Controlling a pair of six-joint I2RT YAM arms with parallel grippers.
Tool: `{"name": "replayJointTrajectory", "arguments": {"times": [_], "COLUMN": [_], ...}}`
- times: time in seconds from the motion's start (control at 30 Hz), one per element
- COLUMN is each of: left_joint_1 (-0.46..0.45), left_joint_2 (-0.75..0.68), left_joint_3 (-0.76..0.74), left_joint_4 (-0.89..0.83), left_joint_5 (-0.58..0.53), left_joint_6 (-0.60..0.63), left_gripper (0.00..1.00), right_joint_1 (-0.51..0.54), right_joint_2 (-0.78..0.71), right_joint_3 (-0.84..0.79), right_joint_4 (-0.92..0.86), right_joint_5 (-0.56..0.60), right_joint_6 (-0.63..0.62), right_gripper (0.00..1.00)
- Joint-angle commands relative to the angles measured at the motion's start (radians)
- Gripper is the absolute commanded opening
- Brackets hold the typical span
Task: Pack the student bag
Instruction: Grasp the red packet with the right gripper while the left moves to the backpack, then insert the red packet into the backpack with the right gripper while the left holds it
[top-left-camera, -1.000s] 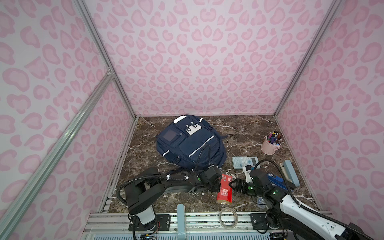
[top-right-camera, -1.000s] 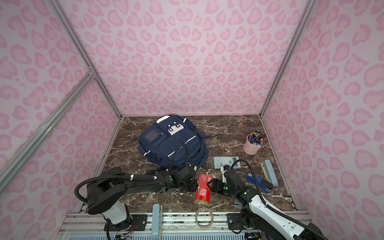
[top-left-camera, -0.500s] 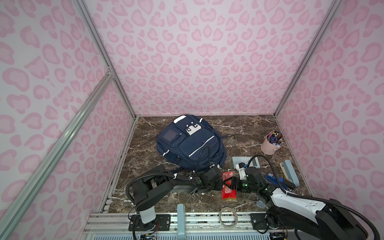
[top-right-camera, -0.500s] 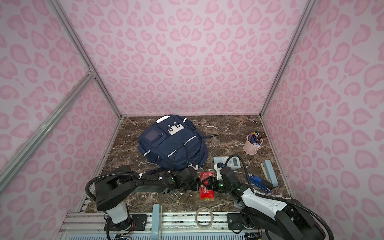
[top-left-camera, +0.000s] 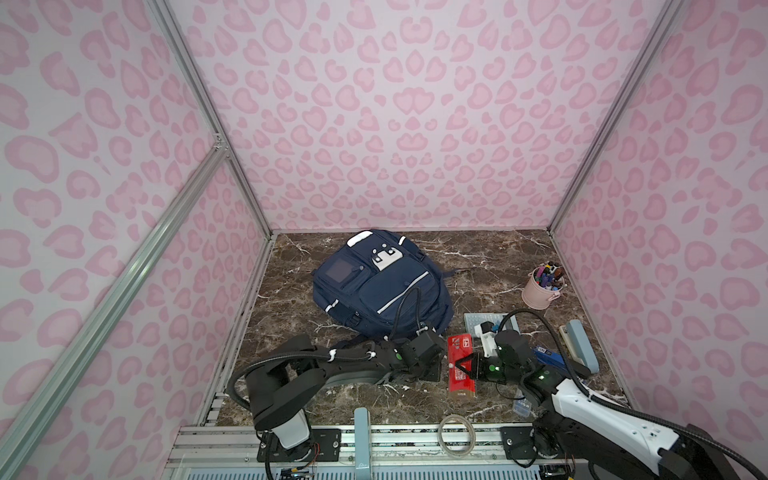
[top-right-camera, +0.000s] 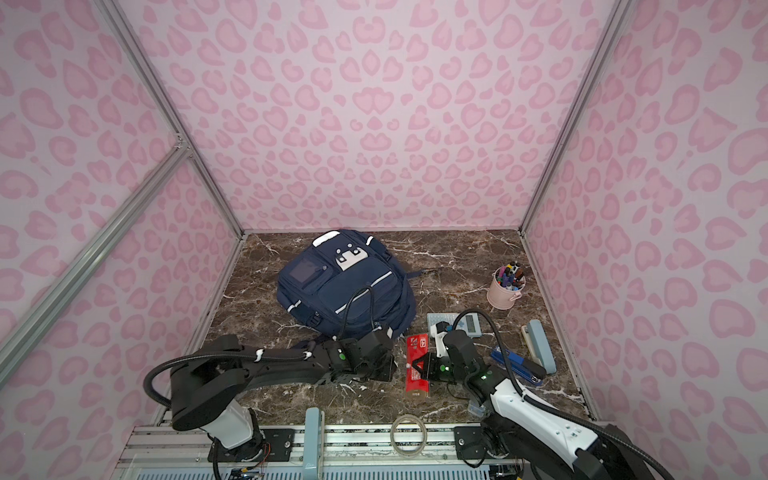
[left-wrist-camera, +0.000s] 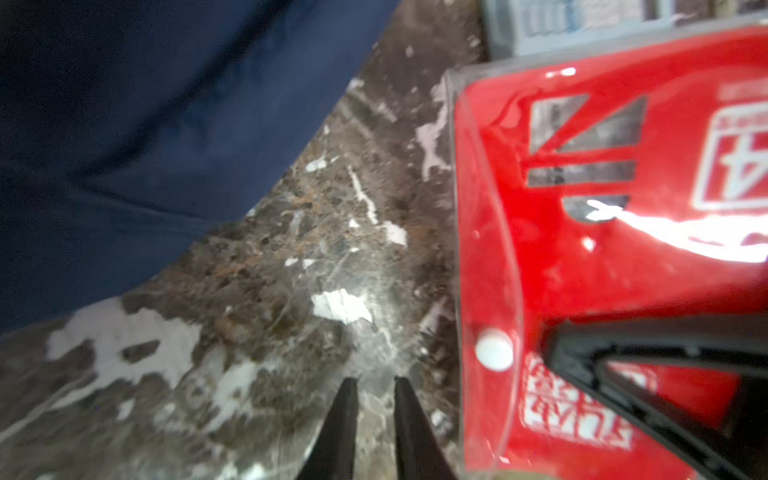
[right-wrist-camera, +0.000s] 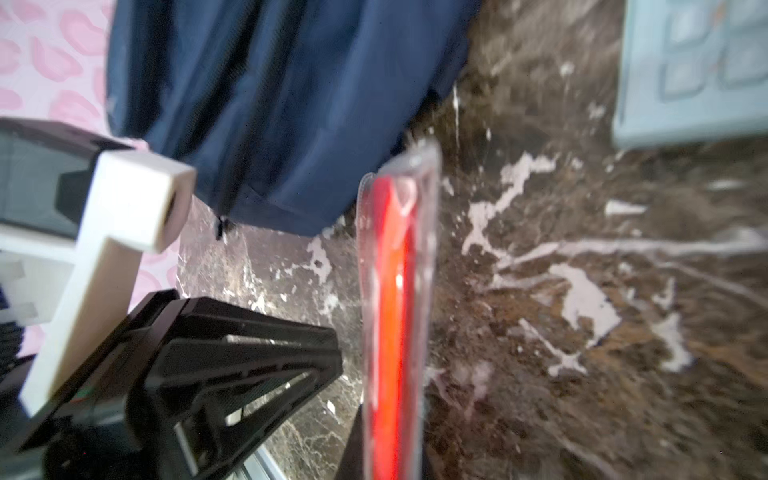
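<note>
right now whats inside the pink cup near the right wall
Colored pens and markers stand bunched in the pink cup, their tops poking above the rim. The cup's wall hides their lower ends and anything lying at the bottom.

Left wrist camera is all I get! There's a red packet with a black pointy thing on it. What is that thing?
Observer: It's the right gripper, shut on the packet's edge.
Operator: Ooh. Which way up is the bag?
Observer: In both top views the bag lies flat, front pockets up, white patches at the far end.
Operator: Is there anything to draw with?
Observer: Yes, a pink cup of pens stands off to the right, farther back than the packet.
</note>
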Motion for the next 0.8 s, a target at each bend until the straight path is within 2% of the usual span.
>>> {"name": "replayJointTrajectory", "arguments": {"times": [0.0,0.13,0.23,0.37,0.5,0.6,0.67,0.73,0.77], "left_joint_1": [0.002,0.016,0.041,0.073,0.115,0.119,0.129,0.147,0.156], "left_joint_2": [-0.107,-0.149,-0.090,0.052,0.208,0.315,0.361,0.391,0.398], "left_joint_3": [0.061,0.201,0.304,0.432,0.540,0.632,0.673,0.692,0.696], "left_joint_4": [-0.122,-0.322,-0.439,-0.539,-0.580,-0.663,-0.676,-0.652,-0.642], "left_joint_5": [-0.051,-0.222,-0.377,-0.579,-0.669,-0.794,-0.840,-0.823,-0.804], "left_joint_6": [0.106,0.224,0.330,0.449,0.533,0.529,0.536,0.567,0.578], "left_gripper": [0.41,0.62,0.69,0.72,0.71,0.71,0.68,0.57,0.42], "right_joint_1": [-0.032,-0.166,-0.234,-0.252,-0.252,-0.252,-0.253,-0.253,-0.252], "right_joint_2": [-0.112,-0.141,-0.067,0.025,0.103,0.138,0.153,0.172,0.182], "right_joint_3": [0.041,0.106,0.159,0.207,0.241,0.255,0.254,0.241,0.238], "right_joint_4": [-0.169,-0.236,-0.237,-0.176,-0.119,-0.105,-0.090,-0.051,-0.034], "right_joint_5": [0.101,0.055,0.004,-0.028,-0.069,-0.077,-0.074,-0.079,-0.087], "right_joint_6": [-0.053,-0.110,-0.142,-0.147,-0.128,-0.136,-0.134,-0.126,-0.124], "right_gripper": [0.00,0.00,0.00,0.00,0.00,0.00,0.00,0.00,0.00]}}
